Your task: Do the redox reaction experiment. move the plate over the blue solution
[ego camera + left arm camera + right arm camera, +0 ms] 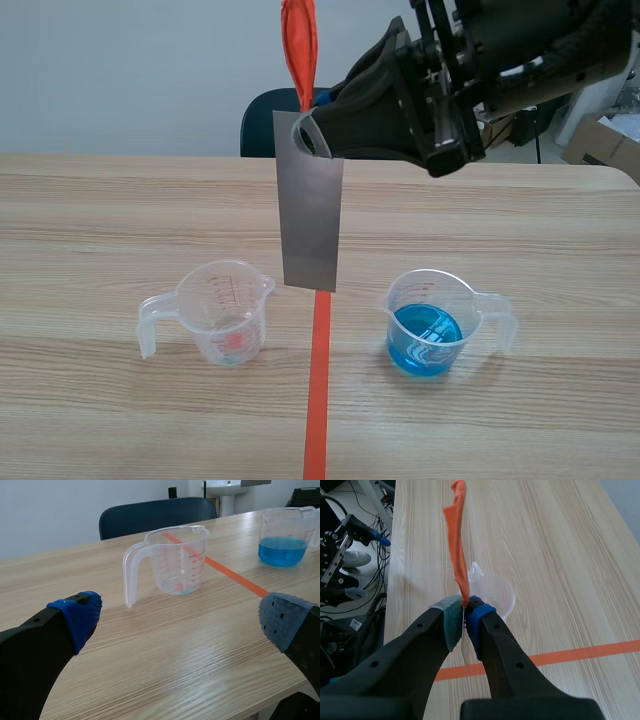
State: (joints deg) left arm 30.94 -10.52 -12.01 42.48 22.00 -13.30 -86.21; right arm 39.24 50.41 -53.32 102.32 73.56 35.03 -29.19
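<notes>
A grey metal plate (pixel 311 205) hangs upright above the table, over the orange tape line between the two beakers. My right gripper (pixel 314 136) is shut on its top edge, where an orange strip (pixel 299 45) sticks up. From the right wrist the plate shows edge-on between the pads of the right gripper (pixel 465 616), with the orange strip (pixel 457 540) above them. The beaker of blue solution (pixel 428 325) stands to the plate's right. My left gripper (pixel 180 620) is open low over the table, facing the clear beaker (pixel 175 562); the blue beaker (pixel 283 537) stands farther off.
A clear beaker (pixel 222 312) with a little reddish residue stands left of the tape line. Another view of a clear beaker (pixel 495 595) lies below my right gripper. A blue chair (pixel 155 515) stands behind the table's far edge. Cables and gear (pixel 345 560) lie beyond the table's side.
</notes>
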